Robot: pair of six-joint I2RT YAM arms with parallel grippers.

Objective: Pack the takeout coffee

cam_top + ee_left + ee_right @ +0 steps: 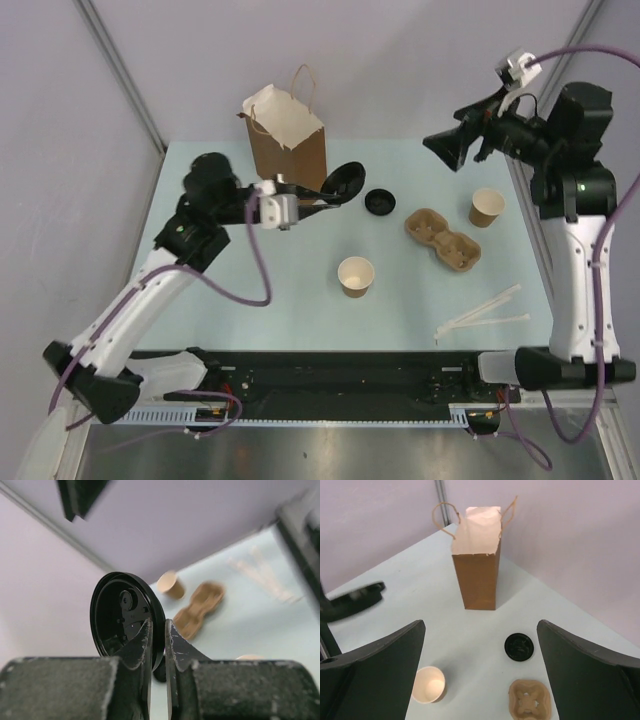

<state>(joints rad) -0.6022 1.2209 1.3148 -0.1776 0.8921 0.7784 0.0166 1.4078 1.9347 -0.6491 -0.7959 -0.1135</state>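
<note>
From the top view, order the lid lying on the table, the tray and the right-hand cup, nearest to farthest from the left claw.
1. Loose lid, just right of the left claw.
2. Tray, centre-right.
3. Right cup, far right.

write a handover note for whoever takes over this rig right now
Left tool: shut on a black lid, pinched at its rim and held up beside the paper bag.
Right tool: open, empty, raised over the far right of the table.
Second lid lies flat on the table near the bag. Near cup and right cup stand open, both outside the carrier tray.
Done: one lid picked up.
Left: lid the cups, then pack them. The tray is empty; the bag's inside is not visible.
</note>
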